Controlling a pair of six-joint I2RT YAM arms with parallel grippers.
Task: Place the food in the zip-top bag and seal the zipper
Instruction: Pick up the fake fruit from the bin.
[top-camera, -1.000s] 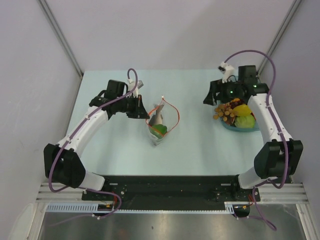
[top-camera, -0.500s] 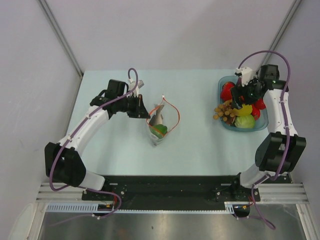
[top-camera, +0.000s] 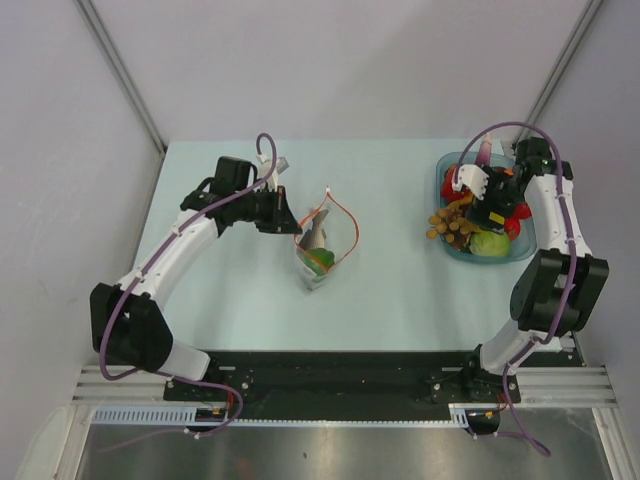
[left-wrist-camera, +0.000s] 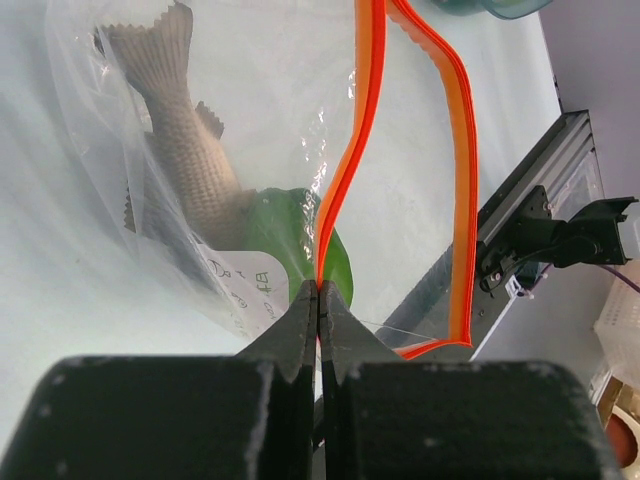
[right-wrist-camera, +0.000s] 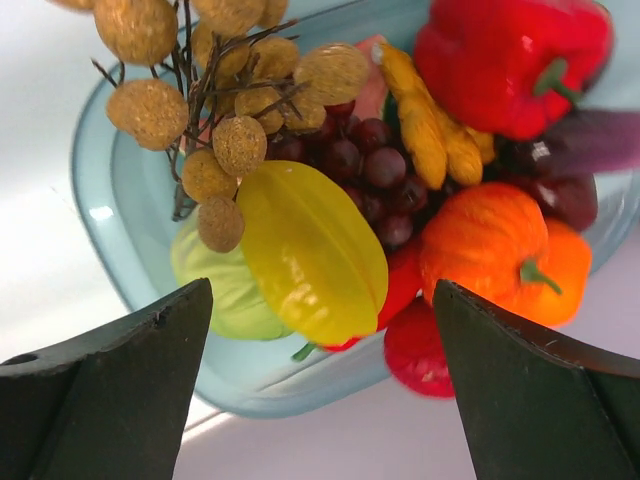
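The left hand (left-wrist-camera: 318, 290) is pressed together on one lip of the zipper (left-wrist-camera: 345, 170), pinching the orange-red strip so that the mouth of the zip-top bag (top-camera: 322, 250) gapes. The bag lies on the surface (top-camera: 390, 290) left of centre, well apart from the blue tray (right-wrist-camera: 110, 200). A toy fish (left-wrist-camera: 180, 170) and a green piece (left-wrist-camera: 290, 245) are already inside it.

The right hand (right-wrist-camera: 322, 290) hangs over the tray at the far right, fingers spread wide and holding nothing. The remaining food (top-camera: 489, 242) is heaped in the tray. A yellow star fruit (right-wrist-camera: 310, 250) sits directly between the fingers, and a brown twiggy cluster (right-wrist-camera: 220, 100) touches its upper end.

Step in hand, as judged: picking the next piece.

1. Lower the right hand straight down so the fingers straddle the star fruit across its narrow width.
2. Stay clear of the cluster's twigs, which could snag and drag out with the fruit.
3. Close firmly, since the glossy skin is likely to slip.
4. Lift vertically clear of the tray rim before crossing to the bag.
5. Maintain the left pinch without pulling, or the mouth may collapse.
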